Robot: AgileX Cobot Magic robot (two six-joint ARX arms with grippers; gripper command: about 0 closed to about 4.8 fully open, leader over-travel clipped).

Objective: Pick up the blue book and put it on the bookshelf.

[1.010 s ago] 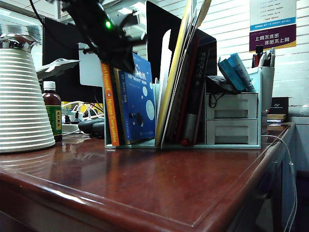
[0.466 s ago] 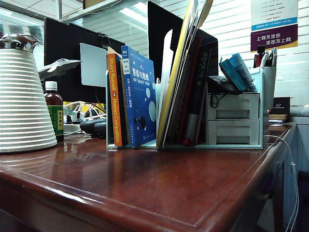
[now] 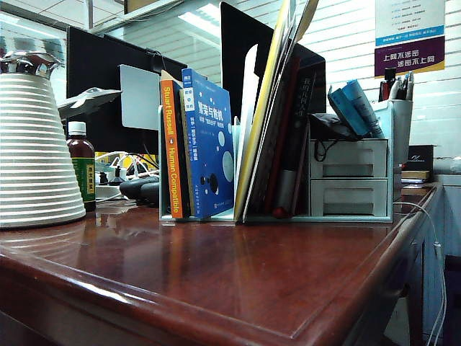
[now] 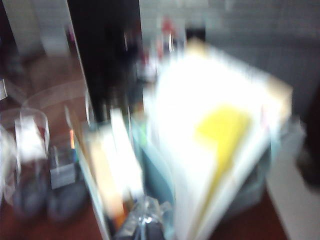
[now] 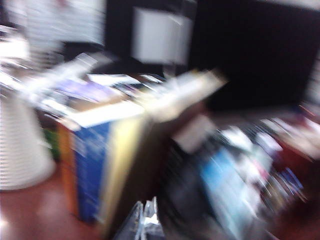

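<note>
1. Blue book (image 3: 210, 155) stands upright in the bookshelf (image 3: 238, 215), pressed against the orange-spined book (image 3: 171, 148) at the rack's left end, operator.
2. Your left gripper (image 4: 144, 224) hangs above the rack, jaws closed on nothing; its blurred wrist view looks down on leaning white and yellow papers (image 4: 220, 145).
3. Your right gripper (image 5: 145, 221) also hovers shut and empty, its blurred wrist view facing the book's blue cover (image 5: 92, 165).
4. Neither arm appears in your exterior view.
</note>
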